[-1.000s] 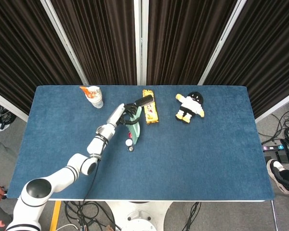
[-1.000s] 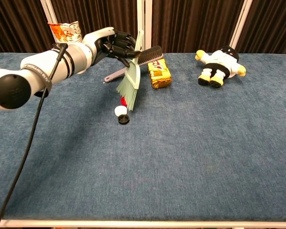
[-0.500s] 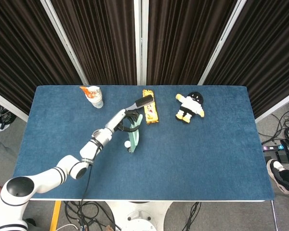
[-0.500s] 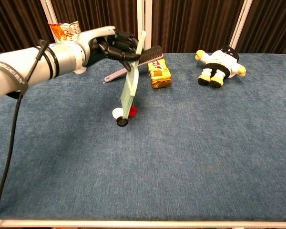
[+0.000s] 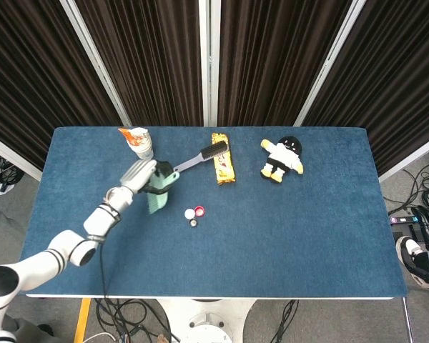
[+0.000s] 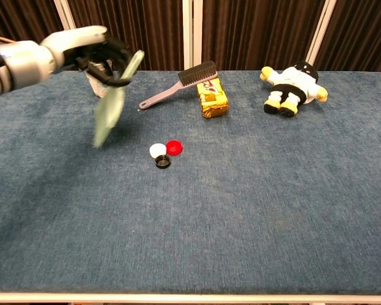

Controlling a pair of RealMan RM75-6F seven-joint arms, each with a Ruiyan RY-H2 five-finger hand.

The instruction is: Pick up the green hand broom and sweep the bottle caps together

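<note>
My left hand (image 6: 92, 54) has its fingers (image 5: 166, 176) clasped round the handle of the green hand broom (image 6: 112, 101), held clear above the blue worktop (image 6: 254, 210), bristles tilted down. White, red and black bottle caps (image 6: 164, 153) lie touching in a cluster, well right of the broom. I see my right hand off the table, at the right edge.

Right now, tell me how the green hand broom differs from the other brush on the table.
The green hand broom is held off the table by the left hand, bristles hanging down; the grey brush lies untouched, its head against the yellow packet. The broom's bristles are pale green, the brush's dark. Only the brush has a long handle.
</note>
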